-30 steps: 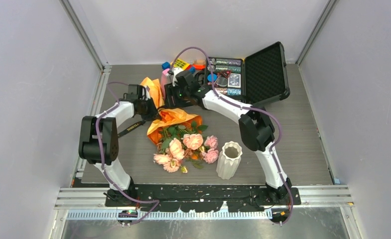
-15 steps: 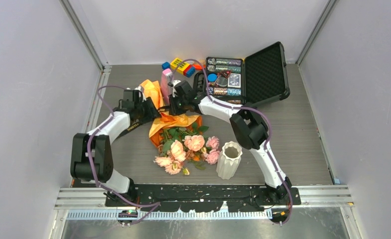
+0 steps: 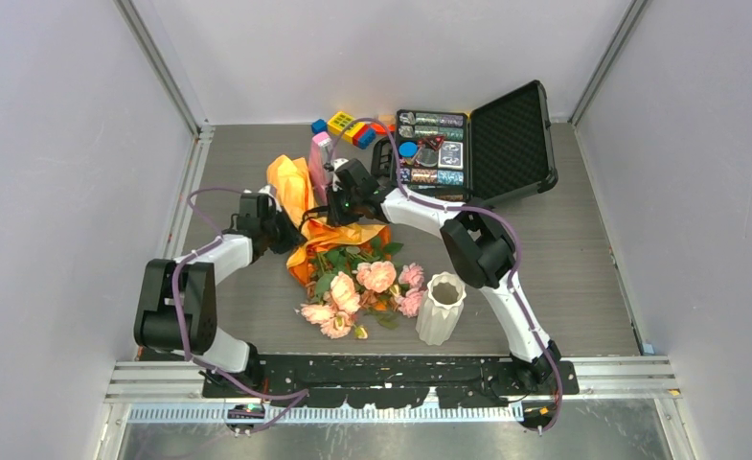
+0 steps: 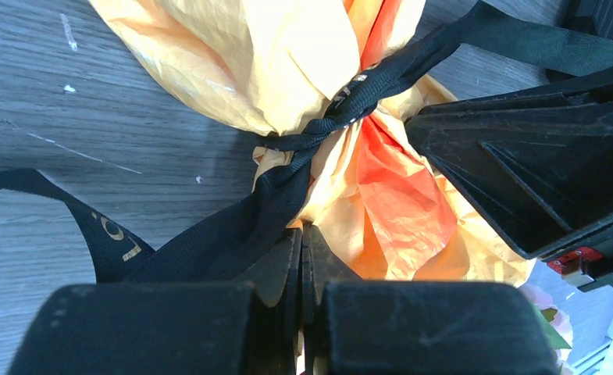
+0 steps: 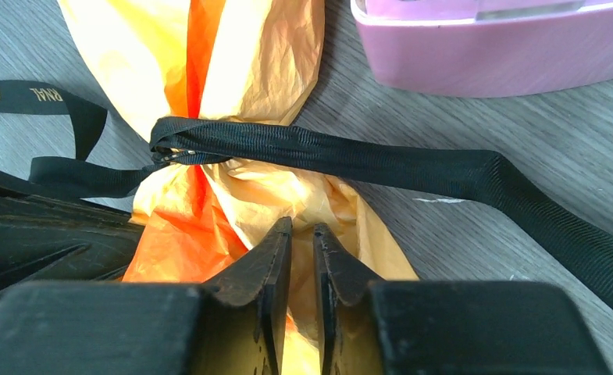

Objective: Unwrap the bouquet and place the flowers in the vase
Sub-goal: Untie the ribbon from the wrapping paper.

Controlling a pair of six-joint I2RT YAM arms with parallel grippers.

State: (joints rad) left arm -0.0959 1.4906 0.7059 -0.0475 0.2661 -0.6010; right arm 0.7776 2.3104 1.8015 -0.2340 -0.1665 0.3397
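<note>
The bouquet point(image 3: 338, 240) lies mid-table, its crinkled orange paper point(image 4: 287, 62) cinched by a black ribbon point(image 5: 326, 148). Pink and peach flowers point(image 3: 357, 287) with green leaves spill out toward the near edge. The white ribbed vase point(image 3: 441, 307) stands upright to their right. My left gripper point(image 4: 301, 228) is shut at the paper's left side, just below the knot, with the ribbon point(image 4: 233, 234) running along its left finger. In the top view it sits at the wrap's left point(image 3: 290, 238). My right gripper point(image 5: 297, 226) is closed to a narrow slit on a fold of the paper point(image 5: 244, 47), opposite the left one point(image 3: 338, 213).
A pink metronome-shaped object point(image 3: 320, 158) stands just behind the paper, close to the right gripper. An open black case point(image 3: 511, 139) with small items sits at the back right, and coloured blocks point(image 3: 348, 125) lie at the back. Grey walls enclose the table.
The left gripper came nearer along the wrap's left side, opening and then shutting. The right gripper came down onto the paper and its jaws narrowed. The paper's far tail has shifted slightly nearer.
</note>
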